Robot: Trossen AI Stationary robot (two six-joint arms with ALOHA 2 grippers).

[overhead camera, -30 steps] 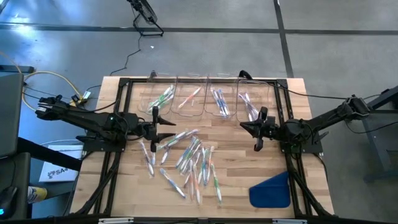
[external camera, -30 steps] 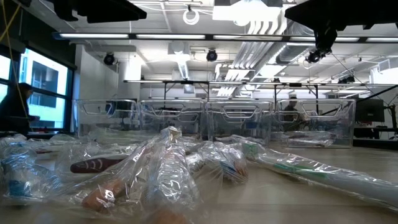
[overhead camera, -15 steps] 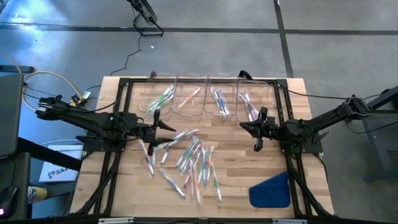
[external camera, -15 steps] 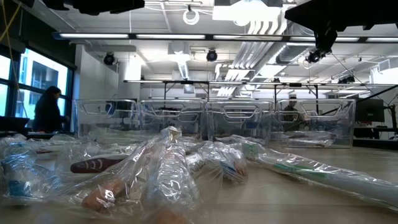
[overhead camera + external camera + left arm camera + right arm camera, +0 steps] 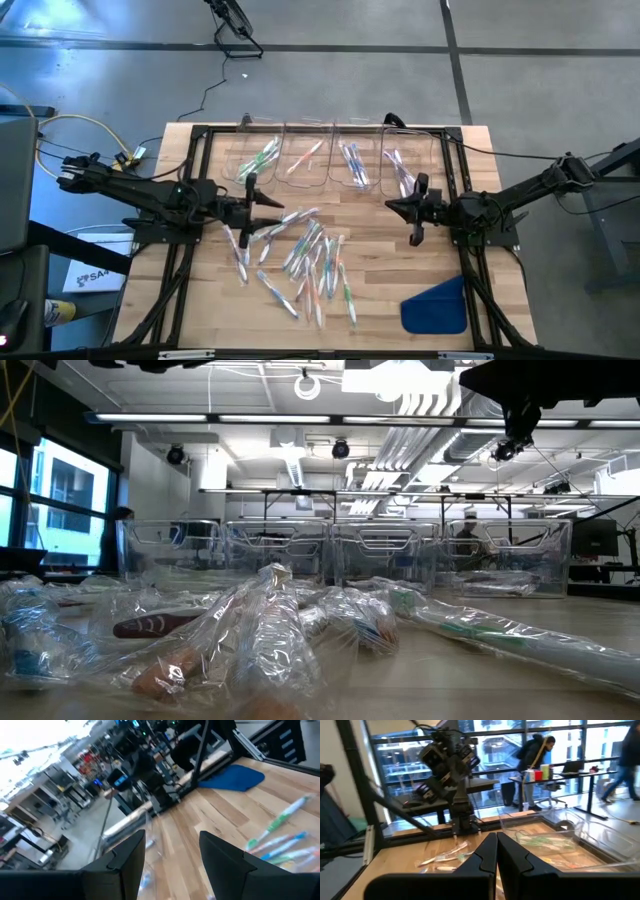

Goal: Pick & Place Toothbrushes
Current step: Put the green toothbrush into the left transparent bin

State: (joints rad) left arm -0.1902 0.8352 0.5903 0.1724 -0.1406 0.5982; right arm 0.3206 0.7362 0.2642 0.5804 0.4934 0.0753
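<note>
Many thin toothbrushes in clear wrappers lie in a loose pile mid-table, close up in the low view. More toothbrushes lie in several clear bins along the far edge. My left gripper hovers open above the pile's far left end, pointing level toward the table's right, with nothing between its fingers. My right gripper hovers shut near the rightmost bin, pointing toward the table's left.
A flat blue piece lies at the near right corner of the wooden table. A black frame runs round the table's edges. The bins stand in a row across the far side. People move in the room behind.
My left gripper has turned a little at its wrist without leaving its place above the pile's far left end, and it stays open. The toothbrushes lie as before. A person in the room behind has walked past.
</note>
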